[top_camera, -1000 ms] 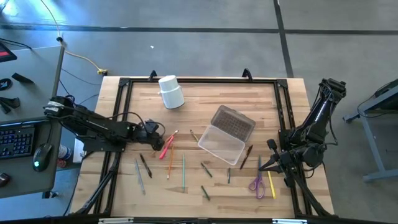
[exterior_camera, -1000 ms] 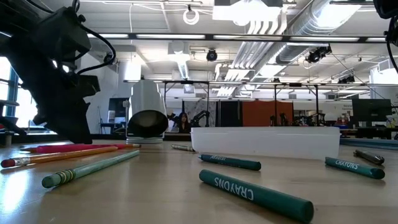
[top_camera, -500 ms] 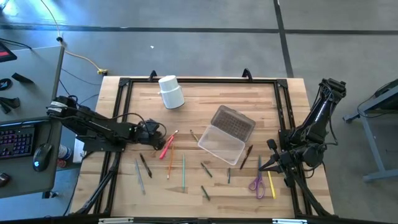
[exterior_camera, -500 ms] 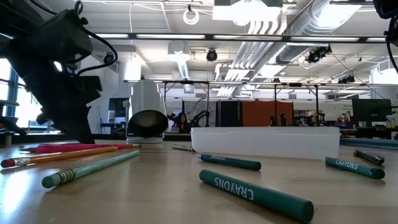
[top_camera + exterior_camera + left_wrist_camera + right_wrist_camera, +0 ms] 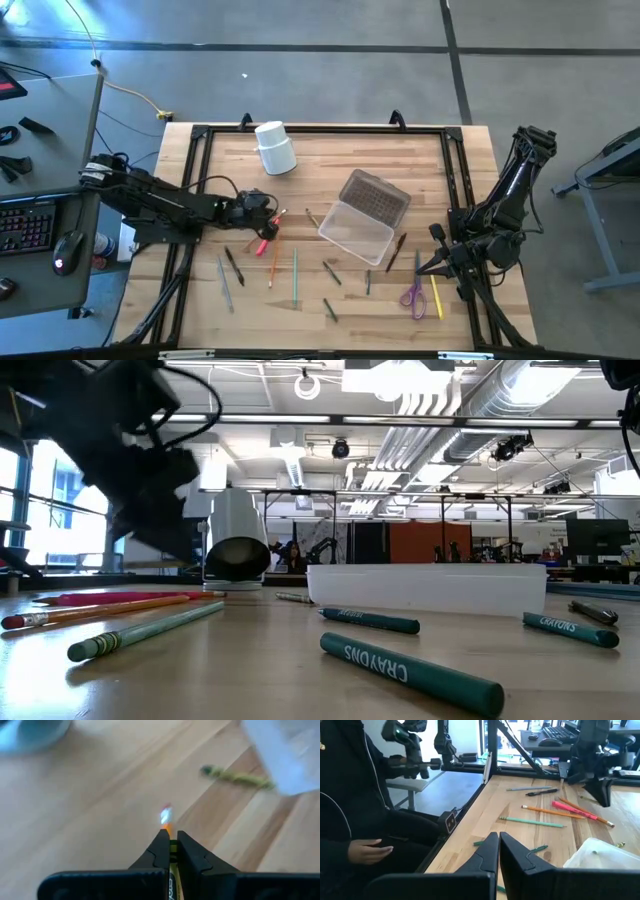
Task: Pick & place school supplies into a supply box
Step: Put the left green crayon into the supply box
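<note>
My left gripper (image 5: 268,212) hangs over the table's left part, shut on a yellow-green crayon. A pink marker (image 5: 263,244) and an orange pencil (image 5: 273,260) lie just nearside of it. The clear supply box (image 5: 365,215) lies flat at mid-table. More pencils and crayons (image 5: 410,672) are scattered along the near side. Purple scissors (image 5: 412,293) and a yellow marker (image 5: 437,297) lie at the near right. My right gripper (image 5: 420,268) waits shut beside them. My left gripper pinches the crayon between its two fingers. The pale-tipped end (image 5: 166,815) of a pencil lying on the table shows past the fingertips.
A white cup (image 5: 275,147) lies on its side at the far left. A black frame (image 5: 200,135) runs along the tabletop's edges. A person in dark clothes (image 5: 350,810) sits beside the table. A desk with a keyboard (image 5: 25,225) stands left of it.
My left gripper has risen from the tabletop and moved toward the table's right edge, nearer the supply box. The pink marker and the orange pencil have stayed on the table.
</note>
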Action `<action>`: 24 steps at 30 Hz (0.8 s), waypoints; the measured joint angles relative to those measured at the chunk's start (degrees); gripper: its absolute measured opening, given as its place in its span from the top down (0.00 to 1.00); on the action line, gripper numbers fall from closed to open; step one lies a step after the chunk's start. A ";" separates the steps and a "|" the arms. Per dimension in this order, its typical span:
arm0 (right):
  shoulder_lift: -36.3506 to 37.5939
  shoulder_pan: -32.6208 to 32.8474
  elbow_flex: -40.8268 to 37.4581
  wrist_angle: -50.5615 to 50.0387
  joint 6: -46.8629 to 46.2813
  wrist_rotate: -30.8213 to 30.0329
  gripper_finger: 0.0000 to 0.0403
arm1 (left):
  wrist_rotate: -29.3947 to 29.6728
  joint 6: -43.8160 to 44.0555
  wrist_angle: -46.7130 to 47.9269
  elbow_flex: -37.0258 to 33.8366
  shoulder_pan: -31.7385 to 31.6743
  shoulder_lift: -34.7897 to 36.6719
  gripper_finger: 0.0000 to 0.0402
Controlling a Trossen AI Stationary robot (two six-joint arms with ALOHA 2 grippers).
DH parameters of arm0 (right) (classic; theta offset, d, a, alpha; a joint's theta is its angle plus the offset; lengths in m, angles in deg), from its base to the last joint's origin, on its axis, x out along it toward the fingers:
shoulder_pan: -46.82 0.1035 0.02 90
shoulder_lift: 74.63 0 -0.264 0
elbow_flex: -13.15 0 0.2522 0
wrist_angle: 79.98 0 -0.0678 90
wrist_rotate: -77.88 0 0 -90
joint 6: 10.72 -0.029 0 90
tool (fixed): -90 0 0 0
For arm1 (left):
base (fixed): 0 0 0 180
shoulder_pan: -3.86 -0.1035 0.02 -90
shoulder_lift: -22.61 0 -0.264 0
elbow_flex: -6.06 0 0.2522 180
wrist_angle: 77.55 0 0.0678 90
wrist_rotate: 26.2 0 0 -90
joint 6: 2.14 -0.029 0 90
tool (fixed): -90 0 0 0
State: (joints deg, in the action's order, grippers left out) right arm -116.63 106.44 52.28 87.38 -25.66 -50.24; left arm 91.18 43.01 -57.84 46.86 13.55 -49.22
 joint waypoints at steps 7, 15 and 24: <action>0.00 0.00 0.00 0.00 0.00 0.00 1.00 | 1.62 -12.55 -7.02 8.93 0.00 -1.20 0.89; 0.02 0.00 0.00 0.00 0.00 0.00 1.00 | -4.86 -33.37 -22.56 22.55 -0.09 -17.12 0.89; 0.00 0.00 0.00 0.02 0.00 0.01 1.00 | -9.65 -36.64 -10.58 42.86 -4.54 -37.00 0.86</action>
State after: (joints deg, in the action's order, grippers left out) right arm -116.63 106.44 52.28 87.40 -25.66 -50.24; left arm 81.54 6.37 -68.42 89.73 9.01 -86.22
